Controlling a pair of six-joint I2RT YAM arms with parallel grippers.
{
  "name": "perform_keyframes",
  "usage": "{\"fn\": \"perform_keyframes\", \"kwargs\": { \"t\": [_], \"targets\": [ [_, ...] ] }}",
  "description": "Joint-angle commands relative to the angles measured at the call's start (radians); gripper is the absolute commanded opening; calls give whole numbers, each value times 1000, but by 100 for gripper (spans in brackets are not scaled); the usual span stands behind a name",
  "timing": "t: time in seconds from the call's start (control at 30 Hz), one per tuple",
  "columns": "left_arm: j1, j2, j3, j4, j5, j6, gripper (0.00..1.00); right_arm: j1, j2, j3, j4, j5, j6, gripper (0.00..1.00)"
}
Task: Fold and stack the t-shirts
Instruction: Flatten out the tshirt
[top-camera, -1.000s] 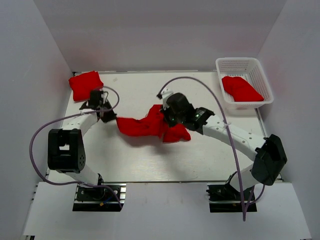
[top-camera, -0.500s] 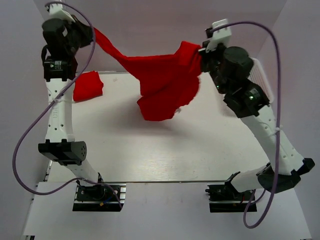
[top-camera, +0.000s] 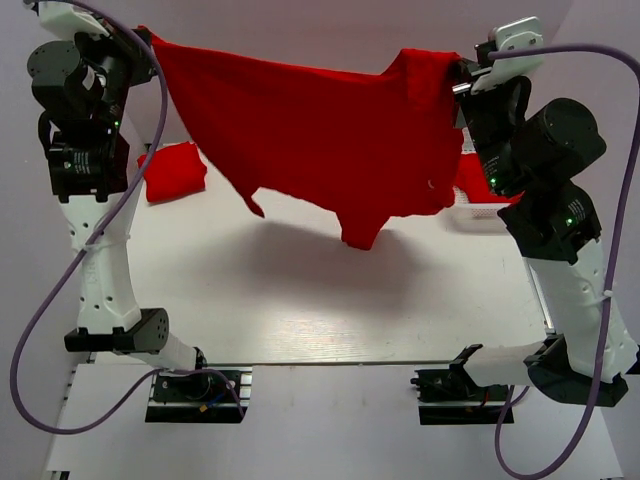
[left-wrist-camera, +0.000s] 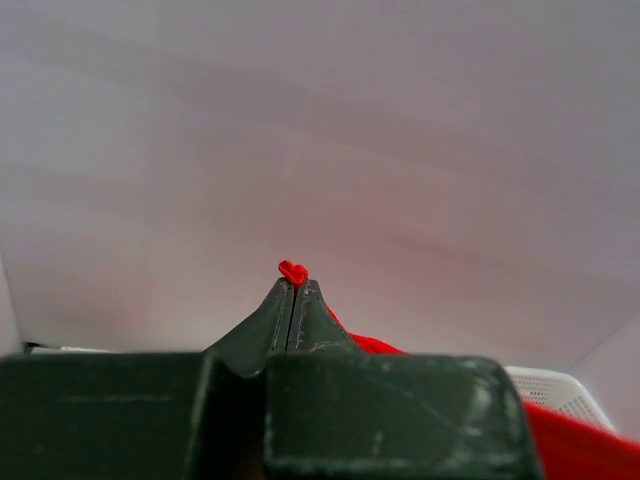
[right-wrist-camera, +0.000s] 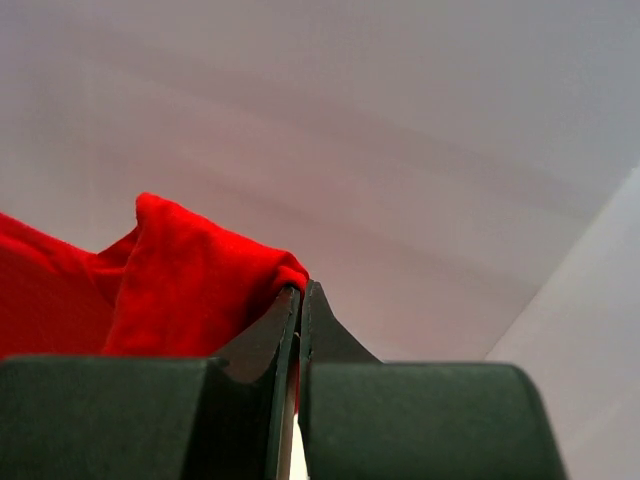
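A red t-shirt (top-camera: 320, 135) hangs spread out high above the table, stretched between both grippers. My left gripper (top-camera: 148, 42) is shut on its upper left corner; in the left wrist view a small nub of red cloth (left-wrist-camera: 293, 271) pokes out past the closed fingertips. My right gripper (top-camera: 458, 82) is shut on its upper right corner, with red cloth (right-wrist-camera: 190, 275) bunched at the closed tips. A folded red t-shirt (top-camera: 176, 170) lies at the table's back left. Another red t-shirt (top-camera: 470, 180) lies in the basket, mostly hidden by the right arm.
The white lattice basket (top-camera: 475, 215) stands at the back right, largely hidden behind the right arm; its rim also shows in the left wrist view (left-wrist-camera: 550, 385). White walls close in the table at the back and both sides.
Both arms rose from the table with the t-shirt and moved apart. The shirt went from a crumpled heap on the table to a sheet stretched out in the air.
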Motion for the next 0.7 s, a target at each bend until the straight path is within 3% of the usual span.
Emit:
{"fn": "perform_keyframes", "kwargs": {
  "t": [0.0, 0.23, 0.37, 0.5, 0.67],
  "targets": [
    [9, -69, -14, -34, -60, 26, 0, 5, -11, 56, -52, -83, -9, 0],
    [-10, -228, -33, -96, -94, 69, 0, 6, -97, 62, -151, -330, 58, 0],
    [-10, -302, -5, -114, -72, 69, 0, 3, -125, 122, -169, -396, 84, 0],
    [-10, -373, 4, -133, -84, 37, 0, 0, -172, 114, -151, -332, 98, 0],
    [-10, -362, -170, -223, -135, -78, 0, 2, -215, -7, -106, -169, 95, 0]
  ]
}}
